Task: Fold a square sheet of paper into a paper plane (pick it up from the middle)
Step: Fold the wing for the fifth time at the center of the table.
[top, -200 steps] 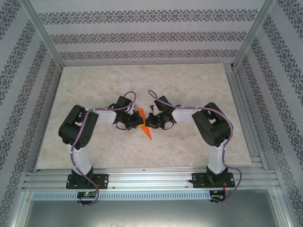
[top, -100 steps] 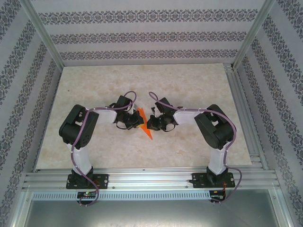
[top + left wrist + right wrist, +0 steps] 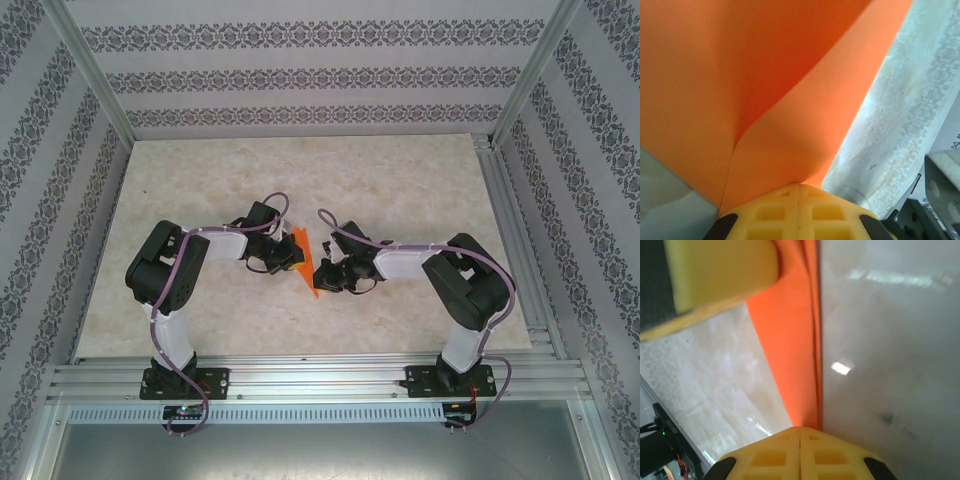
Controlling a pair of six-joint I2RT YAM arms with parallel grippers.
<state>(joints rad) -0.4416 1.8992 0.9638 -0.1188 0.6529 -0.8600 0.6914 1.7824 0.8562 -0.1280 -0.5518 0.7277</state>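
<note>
item: orange paper point(image 3: 305, 265), folded, at the middle of the table point(image 3: 420, 190). left gripper point(image 3: 799, 200) clamped on it, right gripper shut and pressing along it. risk: if you press along it unevenly, the thin sheet tears or slips free.

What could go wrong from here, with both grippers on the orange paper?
The left gripper pinches the orange paper and the shut right gripper presses along its fold; pressing too hard could tear it. In the left wrist view its layers bow open, so a crease may land crooked.
</note>
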